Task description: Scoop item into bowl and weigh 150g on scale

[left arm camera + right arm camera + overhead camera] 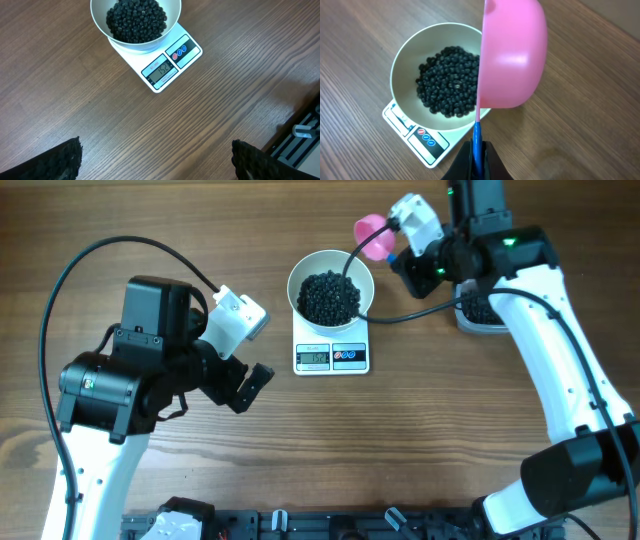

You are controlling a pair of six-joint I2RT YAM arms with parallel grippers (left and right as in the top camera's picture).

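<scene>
The white bowl (303,280) stands on the scale (332,357) and holds a heap of the item, small black beads (330,297). My right gripper (400,258) is shut on the blue handle of a pink scoop (373,230), held just right of the bowl's far rim. In the right wrist view the scoop (512,55) is turned on its side beside the bowl (407,65), its inside hidden, with the gripper (478,150) clamped on the handle. My left gripper (252,388) hangs open and empty left of the scale; the left wrist view shows the bowl (145,46) and scale (170,62) ahead of it.
A clear tub (480,310) with more dark beads sits at the right, partly under my right arm. A black cable (420,315) runs from that arm past the bowl. A dark rail (300,525) lines the table's front edge.
</scene>
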